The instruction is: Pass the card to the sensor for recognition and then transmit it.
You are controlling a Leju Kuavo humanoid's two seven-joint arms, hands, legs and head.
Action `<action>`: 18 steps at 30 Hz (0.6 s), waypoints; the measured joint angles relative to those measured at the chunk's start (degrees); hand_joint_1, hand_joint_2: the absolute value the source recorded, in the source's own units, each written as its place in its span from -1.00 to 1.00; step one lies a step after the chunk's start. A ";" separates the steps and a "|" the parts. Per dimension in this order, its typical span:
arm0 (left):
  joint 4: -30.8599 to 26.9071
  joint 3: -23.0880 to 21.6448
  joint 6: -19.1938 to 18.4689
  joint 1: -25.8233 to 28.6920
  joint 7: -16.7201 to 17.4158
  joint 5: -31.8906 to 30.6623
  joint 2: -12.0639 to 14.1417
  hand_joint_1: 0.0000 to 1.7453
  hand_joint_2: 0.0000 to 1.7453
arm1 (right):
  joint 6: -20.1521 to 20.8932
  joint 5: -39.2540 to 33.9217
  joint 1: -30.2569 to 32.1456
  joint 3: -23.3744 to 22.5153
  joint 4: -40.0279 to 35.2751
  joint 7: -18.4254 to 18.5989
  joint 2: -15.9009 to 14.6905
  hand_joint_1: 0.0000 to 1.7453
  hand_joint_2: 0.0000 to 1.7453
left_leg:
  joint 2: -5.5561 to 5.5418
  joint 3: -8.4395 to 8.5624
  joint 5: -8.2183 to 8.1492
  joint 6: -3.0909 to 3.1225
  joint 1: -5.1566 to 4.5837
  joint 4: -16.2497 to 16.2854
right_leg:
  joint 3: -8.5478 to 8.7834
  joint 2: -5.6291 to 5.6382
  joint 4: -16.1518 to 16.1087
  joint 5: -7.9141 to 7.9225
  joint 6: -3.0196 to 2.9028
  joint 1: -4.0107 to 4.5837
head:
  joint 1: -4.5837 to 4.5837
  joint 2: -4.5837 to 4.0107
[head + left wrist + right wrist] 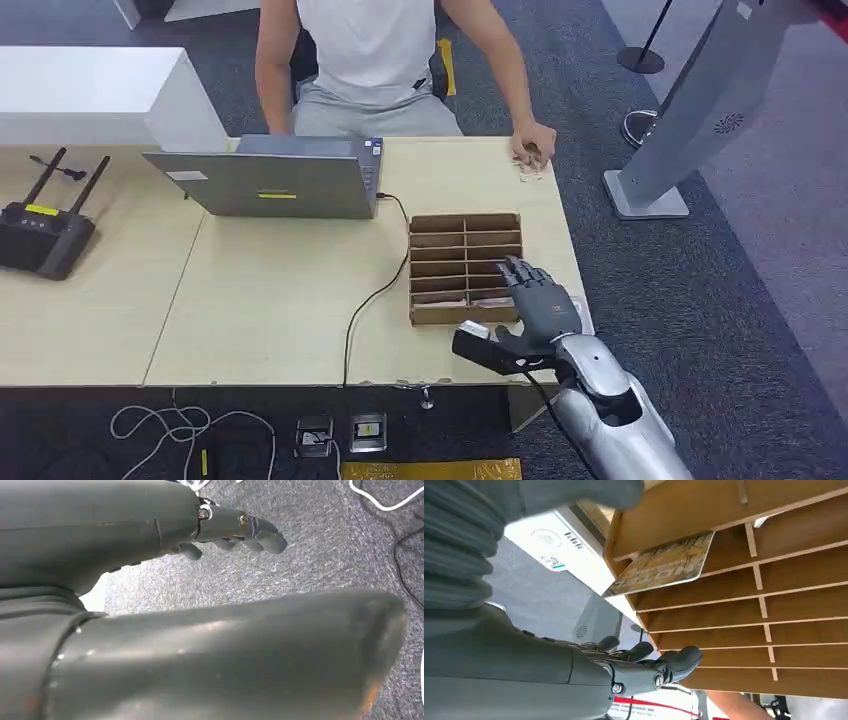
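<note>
A wooden slotted box [463, 219] lies near the table's front right corner. My right hand [538, 300] hovers over the box's near right part with fingers spread, holding nothing. In the right wrist view a patterned card [663, 565] sticks out of one slot of the box [724, 510], apart from my right hand's fingers [644, 652]. A white sensor pad [555, 546] with a printed logo lies just beside the box. My left hand [235, 530] hangs over grey carpet with loosely bent fingers and nothing in it.
A person sits behind the table, one hand [533, 146] resting on its far right edge. A grey laptop [275, 182] with a black cable [368, 300] stands behind the box, a black router [42, 228] at the far left. A white kiosk [690, 120] stands on the floor to the right.
</note>
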 joint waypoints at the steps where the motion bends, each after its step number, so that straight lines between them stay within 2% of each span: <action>1: 0.00 0.00 0.00 0.00 0.00 0.00 0.00 -1.00 -1.00 | -0.02 -0.04 -0.02 0.00 0.11 -0.04 0.00 1.00 1.00 | 0.00 0.00 0.00 0.00 0.00 0.00 | 0.00 0.00 0.00 0.00 0.00 0.00 | 0.00 0.00; 16: 0.00 0.00 0.11 0.01 0.00 0.00 -0.26 -1.00 -1.00 | -1.27 -1.09 -0.73 -0.11 2.27 -0.66 0.13 0.94 1.00 | 0.00 0.01 0.00 0.00 0.00 0.00 | -0.01 0.02 0.00 0.00 0.00 0.00 | 0.00 0.00; 18: 0.00 0.02 0.17 0.00 0.00 0.00 -0.35 -1.00 -1.00 | -1.57 -1.11 -0.83 -0.11 2.62 -0.68 0.17 0.98 1.00 | 0.00 0.01 0.00 0.00 0.00 0.00 | 0.00 0.03 0.00 0.00 0.00 0.00 | 0.00 0.00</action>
